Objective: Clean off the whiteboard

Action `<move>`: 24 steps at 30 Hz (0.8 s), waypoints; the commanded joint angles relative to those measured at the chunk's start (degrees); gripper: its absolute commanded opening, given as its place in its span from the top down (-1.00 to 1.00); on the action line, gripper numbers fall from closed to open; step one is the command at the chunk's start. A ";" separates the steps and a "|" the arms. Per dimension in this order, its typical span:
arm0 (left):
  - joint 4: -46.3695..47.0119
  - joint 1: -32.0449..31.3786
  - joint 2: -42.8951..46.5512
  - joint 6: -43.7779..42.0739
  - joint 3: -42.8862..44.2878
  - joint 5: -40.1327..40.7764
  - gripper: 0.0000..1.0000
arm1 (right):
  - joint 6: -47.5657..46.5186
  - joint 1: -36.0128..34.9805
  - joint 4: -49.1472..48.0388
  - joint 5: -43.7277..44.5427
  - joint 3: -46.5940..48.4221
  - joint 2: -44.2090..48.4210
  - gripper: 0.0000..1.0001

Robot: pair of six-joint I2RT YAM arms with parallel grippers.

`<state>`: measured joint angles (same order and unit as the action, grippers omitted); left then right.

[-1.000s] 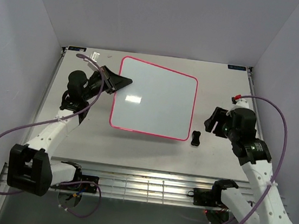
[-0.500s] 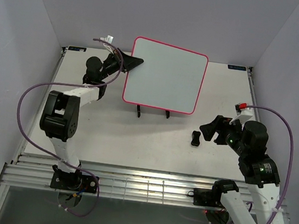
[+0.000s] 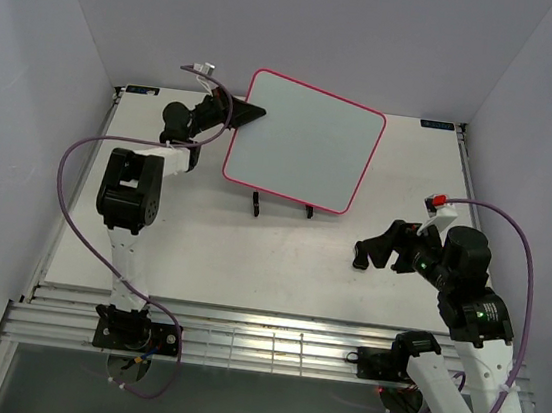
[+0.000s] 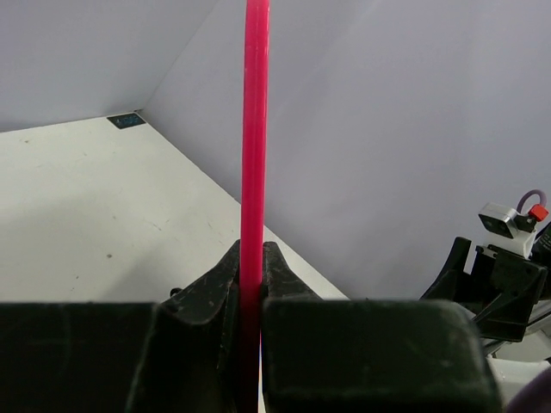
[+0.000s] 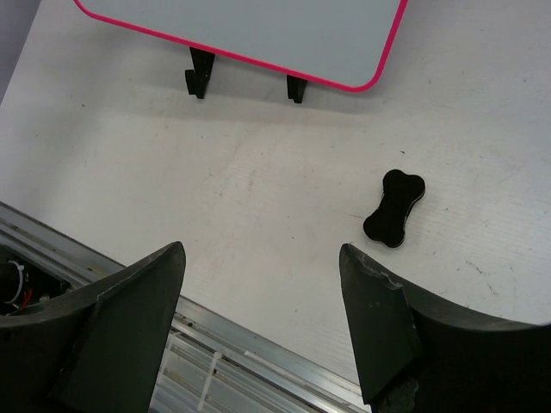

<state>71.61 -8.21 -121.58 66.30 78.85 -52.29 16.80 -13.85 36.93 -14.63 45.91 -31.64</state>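
Whiteboard: blank, held upright over black stand, far middle of worktop
Left gripper: pinching whiteboard's pink upper left edge
Right gripper: spread, above black eraser

Top view looks down on the whole worktop. Left wrist camera sits close, edge-on to the board, seemingly facing right. Right wrist camera looks down from higher; all share the board.

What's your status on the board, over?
Left tool shut on the whiteboard, pink edge. Right tool open, hovering short of the eraser. Board upright over its stand, face blank. No obstruction seen.
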 commanded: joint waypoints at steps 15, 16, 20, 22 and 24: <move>18.21 3.29 -3.14 6.64 4.38 4.04 1.00 | -3.17 0.22 -2.56 -4.26 -0.91 -1.23 -0.56; 18.38 3.20 -2.88 6.99 4.30 4.82 1.00 | -3.09 0.14 -2.65 -4.26 -1.00 -1.32 -0.56; 20.14 3.20 -2.08 9.37 4.29 8.25 1.00 | -3.26 0.14 -2.91 -5.14 -1.09 -1.76 -0.56; 20.14 3.20 -1.82 9.37 4.56 9.13 1.00 | -3.52 0.14 -2.83 -5.75 -1.26 -2.02 -0.56; 20.06 3.20 -2.08 9.37 5.87 9.67 1.00 | -3.70 0.22 -2.65 -6.46 -1.35 -2.37 -0.56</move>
<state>72.42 -5.04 -128.11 71.70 80.53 -49.76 14.35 -13.82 36.12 -18.85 45.10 -33.52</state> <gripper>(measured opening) 0.178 0.780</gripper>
